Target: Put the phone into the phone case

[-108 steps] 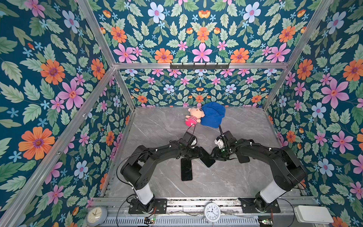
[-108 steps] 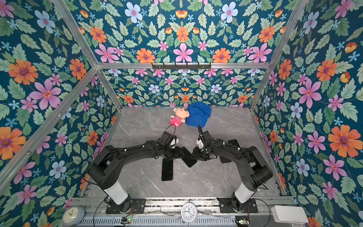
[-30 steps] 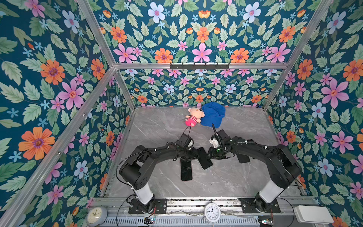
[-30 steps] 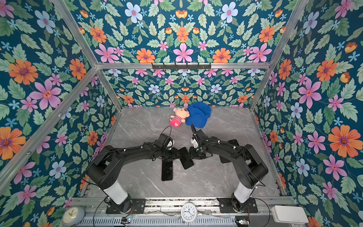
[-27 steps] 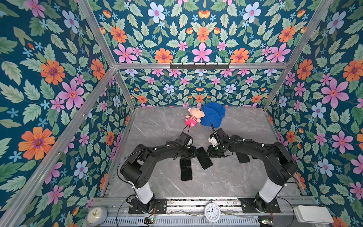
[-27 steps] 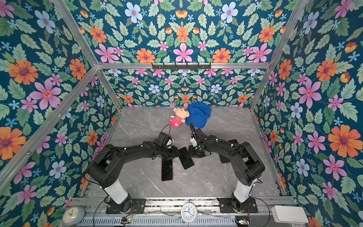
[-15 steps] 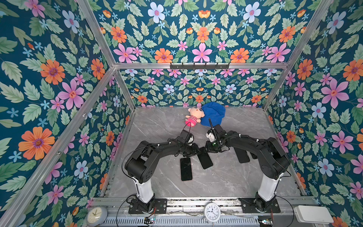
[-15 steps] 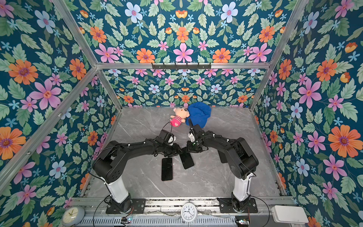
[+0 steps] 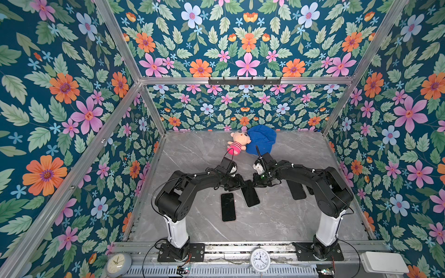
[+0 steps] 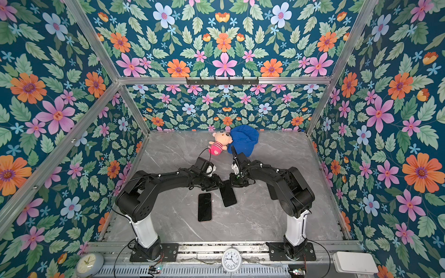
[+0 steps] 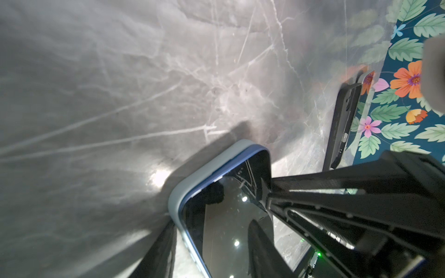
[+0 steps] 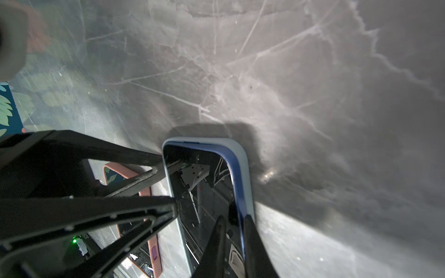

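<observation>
A blue-framed phone (image 11: 226,216) lies in a pale grey phone case (image 11: 207,163) on the marble table, near the middle in both top views (image 9: 251,197) (image 10: 228,196). The blue frame stands a little proud of the case rim at the far corner. My left gripper (image 11: 212,252) straddles the case's edge at its back end, one finger (image 11: 159,252) against the case's side. My right gripper (image 12: 234,243) is pinched on the long edge, with one finger (image 12: 216,240) on the screen and the other outside the case wall. Both grippers meet over that end (image 9: 243,184) (image 9: 255,184).
A second phone with a pink rim (image 9: 228,207) (image 12: 147,195) lies just left of the cased one. A dark case (image 9: 296,190) (image 11: 342,125) rests under the right arm. A plush doll (image 9: 237,143) and a blue cloth (image 9: 261,142) sit by the back wall.
The right jaws have closed onto the edge of the phone and case. Both arms have drawn in towards the middle. The phone has barely shifted, and the left jaws have closed a little.
</observation>
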Robot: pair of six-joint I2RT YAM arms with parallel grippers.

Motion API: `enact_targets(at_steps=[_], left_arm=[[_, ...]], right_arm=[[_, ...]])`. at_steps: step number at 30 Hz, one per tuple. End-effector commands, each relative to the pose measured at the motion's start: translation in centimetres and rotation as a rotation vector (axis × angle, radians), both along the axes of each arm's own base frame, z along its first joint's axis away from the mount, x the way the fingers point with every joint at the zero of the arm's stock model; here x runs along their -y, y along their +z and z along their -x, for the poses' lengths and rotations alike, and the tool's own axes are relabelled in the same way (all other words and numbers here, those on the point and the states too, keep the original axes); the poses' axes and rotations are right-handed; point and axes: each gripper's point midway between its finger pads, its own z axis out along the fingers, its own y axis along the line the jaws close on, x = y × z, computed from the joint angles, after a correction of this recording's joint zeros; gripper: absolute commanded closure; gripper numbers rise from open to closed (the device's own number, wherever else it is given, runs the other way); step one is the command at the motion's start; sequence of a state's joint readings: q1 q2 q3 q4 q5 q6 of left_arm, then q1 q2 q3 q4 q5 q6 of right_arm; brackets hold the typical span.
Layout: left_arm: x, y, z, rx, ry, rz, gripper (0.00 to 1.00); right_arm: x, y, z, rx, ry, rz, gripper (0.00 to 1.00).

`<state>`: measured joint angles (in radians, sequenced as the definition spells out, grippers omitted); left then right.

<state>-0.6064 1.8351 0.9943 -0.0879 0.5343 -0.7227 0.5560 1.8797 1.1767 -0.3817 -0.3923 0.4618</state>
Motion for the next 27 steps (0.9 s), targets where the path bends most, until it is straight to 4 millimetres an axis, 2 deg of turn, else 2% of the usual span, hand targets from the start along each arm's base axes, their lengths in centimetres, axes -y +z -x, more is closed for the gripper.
enact_targets(at_steps=[1,7,11,21,27], left_arm=[[-0.4,-0.9,-0.2,0.012,-0.002,-0.036,0.5],[-0.2,-0.9,-0.3,0.014,-0.006,-0.033,0.5],[-0.2,-1.1,-0.5,0.013,-0.008,-0.036,0.5],[-0.4,-1.4,-2.4,0.024,-0.012,-0.047,0.5],[-0.3,-1.4,-2.6,0.016,-0.019,-0.036,0.5]], right_arm=[[-0.8,-0.5,1.1,-0.04,0.026,-0.043,0.84],[-0.8,-1.5,1.5,-0.065,0.013,-0.053,0.86],[-0.7,-1.4,1.7,-0.062,0.011,-0.048,0.86],[0.1,1.4,1.8,-0.021,-0.002,-0.036,0.86],[1.7,2.9,2.6,-0.01,-0.047,0.002,0.71]])
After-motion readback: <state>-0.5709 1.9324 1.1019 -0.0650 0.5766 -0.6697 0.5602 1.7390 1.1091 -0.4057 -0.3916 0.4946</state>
